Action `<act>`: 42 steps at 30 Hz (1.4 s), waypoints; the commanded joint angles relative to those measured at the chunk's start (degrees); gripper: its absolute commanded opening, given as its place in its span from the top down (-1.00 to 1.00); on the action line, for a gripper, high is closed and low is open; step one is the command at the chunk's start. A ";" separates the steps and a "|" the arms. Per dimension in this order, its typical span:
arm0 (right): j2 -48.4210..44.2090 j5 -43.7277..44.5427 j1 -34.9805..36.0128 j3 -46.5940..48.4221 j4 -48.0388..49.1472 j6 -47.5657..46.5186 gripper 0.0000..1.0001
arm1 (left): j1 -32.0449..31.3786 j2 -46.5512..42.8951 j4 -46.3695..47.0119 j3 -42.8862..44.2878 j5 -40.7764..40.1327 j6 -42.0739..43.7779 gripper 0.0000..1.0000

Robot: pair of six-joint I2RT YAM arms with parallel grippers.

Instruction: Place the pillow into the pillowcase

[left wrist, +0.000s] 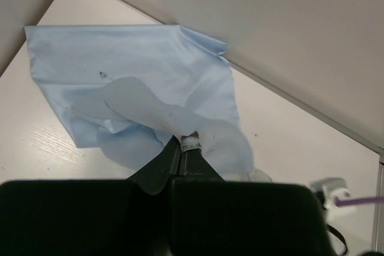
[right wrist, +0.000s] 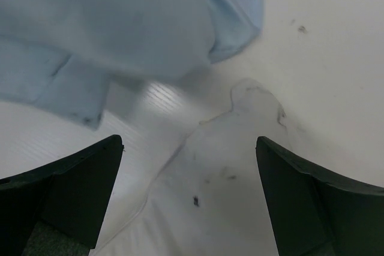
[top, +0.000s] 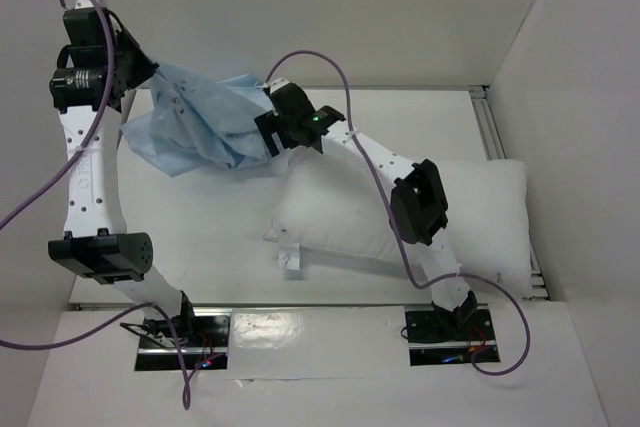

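The pale blue pillowcase [top: 195,127] hangs bunched over the table's back left. My left gripper [top: 150,84] holds its upper edge, raised off the table. In the left wrist view the gripper [left wrist: 183,142] is shut on a fold of the pillowcase [left wrist: 138,64], which drapes away below it. The plump white pillow [top: 480,217] lies on the right half of the table, partly under my right arm. My right gripper [top: 267,139] sits at the pillowcase's right edge. In the right wrist view it [right wrist: 189,143] is open over a corner of the pillow [right wrist: 234,172], with the pillowcase [right wrist: 108,22] just beyond.
White enclosure walls close in the back and both sides. A metal rail [top: 490,127] runs along the table's right edge. A small white tag [top: 290,259] sticks out at the pillow's near left edge. Purple cables [top: 375,182] loop over both arms.
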 commanded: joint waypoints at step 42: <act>15.68 27.00 22.76 -2.87 43.21 5.11 -0.44 | 0.29 -6.15 -0.49 -2.00 1.90 3.78 1.00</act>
